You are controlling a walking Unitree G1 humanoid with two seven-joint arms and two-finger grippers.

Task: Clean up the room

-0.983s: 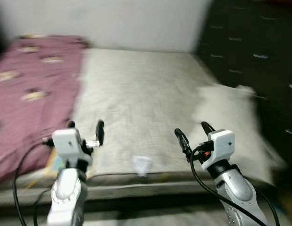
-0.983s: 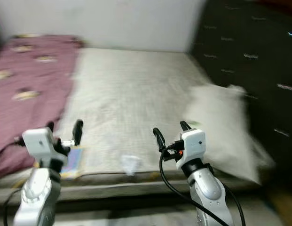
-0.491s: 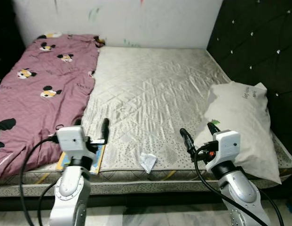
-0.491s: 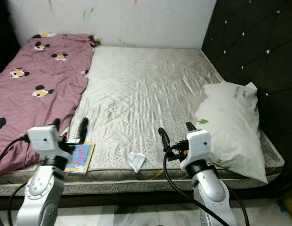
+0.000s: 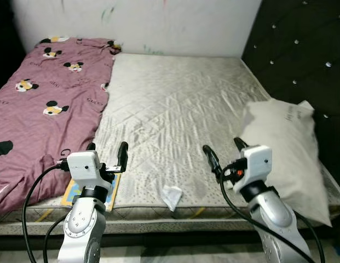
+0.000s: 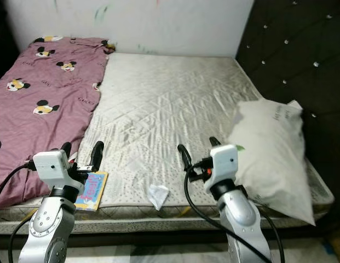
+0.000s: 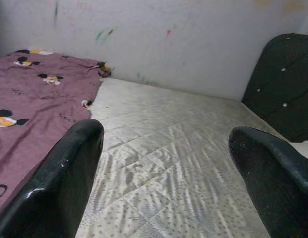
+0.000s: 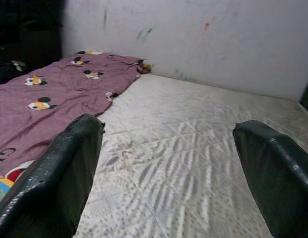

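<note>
A crumpled white scrap of paper (image 5: 171, 196) lies on the bare mattress (image 5: 175, 104) close to its near edge, between my two arms. A colourful children's book (image 5: 112, 193) lies at the near edge, partly under the maroon blanket (image 5: 44, 104). My left gripper (image 5: 107, 151) hovers open above the book with nothing between its fingers. My right gripper (image 5: 224, 152) is open and empty too, raised just left of the white pillow (image 5: 287, 148). In the left wrist view the black fingertips (image 7: 69, 178) frame the mattress and wall.
A black tufted headboard (image 5: 301, 60) runs along the right side. A white marked wall (image 5: 137, 22) stands behind the bed. The blanket with cartoon mice covers the left third of the mattress. A strip of pale floor (image 5: 175, 255) shows below the bed edge.
The camera has settled from blur and shifted slightly. Both arms hold much the same raised pose, the right gripper a little more to the left. Nothing on the bed has moved.
</note>
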